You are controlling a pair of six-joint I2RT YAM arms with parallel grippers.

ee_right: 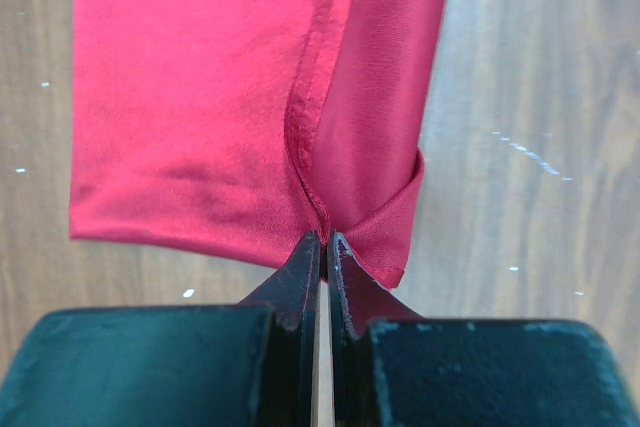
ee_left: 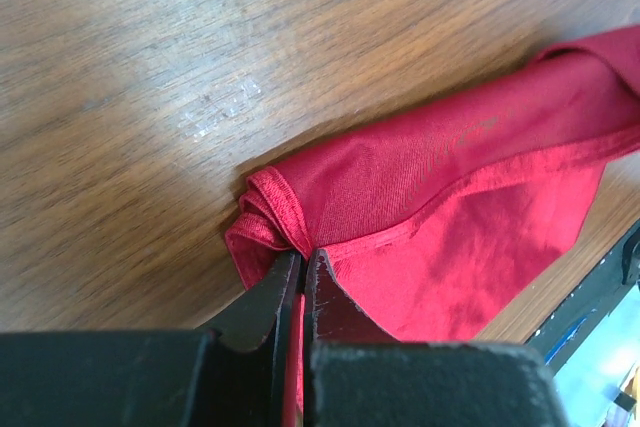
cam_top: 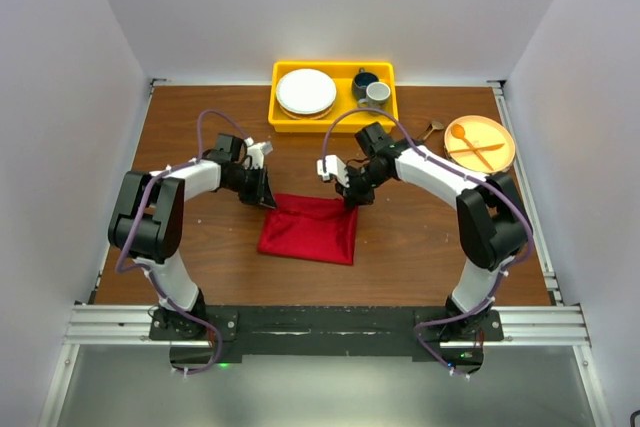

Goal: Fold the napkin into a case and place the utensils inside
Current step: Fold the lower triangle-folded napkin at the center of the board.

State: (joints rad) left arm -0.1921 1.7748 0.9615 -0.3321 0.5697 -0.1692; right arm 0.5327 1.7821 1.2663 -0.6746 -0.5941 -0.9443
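The red napkin [cam_top: 306, 235] lies folded on the wooden table between the two arms. My left gripper [cam_top: 268, 197] is at its far left corner; the left wrist view shows the gripper [ee_left: 302, 257] shut on the bunched corner of the napkin [ee_left: 450, 207]. My right gripper [cam_top: 350, 197] is at the far right corner. In the right wrist view that gripper [ee_right: 325, 239] is shut on the hem of the napkin [ee_right: 200, 97], where a flap folds over. Gold-coloured utensils [cam_top: 478, 147] lie crossed on an orange plate [cam_top: 500, 129] at the right. One spoon [cam_top: 433, 129] lies beside the plate.
A yellow tray [cam_top: 335, 127] at the back centre holds a white plate [cam_top: 306, 92] and two cups [cam_top: 371, 87]. White walls close in the table on the left, right and back. Bare wood surrounds the napkin.
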